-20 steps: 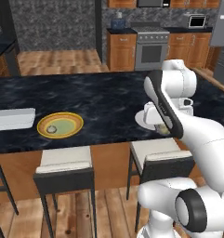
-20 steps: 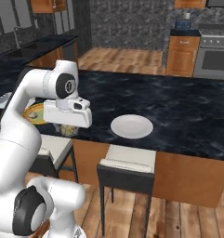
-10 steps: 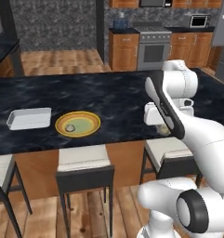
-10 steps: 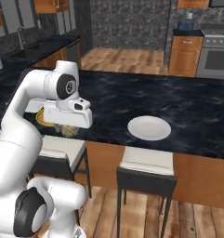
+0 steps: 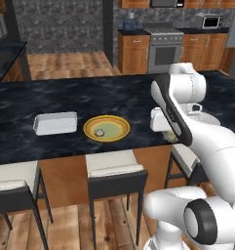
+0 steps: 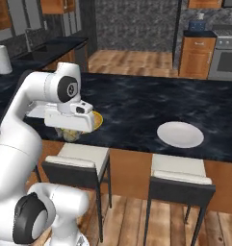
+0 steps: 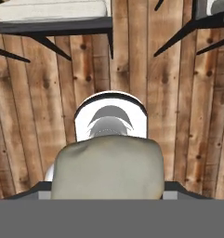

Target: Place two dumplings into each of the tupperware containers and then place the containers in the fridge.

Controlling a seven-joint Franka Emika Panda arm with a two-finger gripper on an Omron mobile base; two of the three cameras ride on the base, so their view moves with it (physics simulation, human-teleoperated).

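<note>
My gripper (image 7: 108, 191) is shut on a beige-grey dumpling (image 7: 108, 166), which bulges between the fingertips above the wooden floor. From the base cameras the gripper (image 5: 170, 134) (image 6: 71, 134) hangs just off the near edge of the dark island counter, with the dumpling under it. One white tupperware container (image 5: 55, 123) lies on the counter to the left. Beside it sits a yellow-rimmed green plate (image 5: 107, 128) holding another dumpling (image 5: 100, 131). The fridge is partly in view.
A round white plate (image 6: 180, 134) rests on the counter to the right. Stools (image 5: 114, 166) (image 6: 177, 173) stand along the counter's near side under the gripper. Wooden cabinets and a steel oven (image 5: 163, 51) line the far wall.
The base has driven sideways, so the tray and green plate have slid right in the left base view. The arm keeps its pose and the dumpling stays gripped.
</note>
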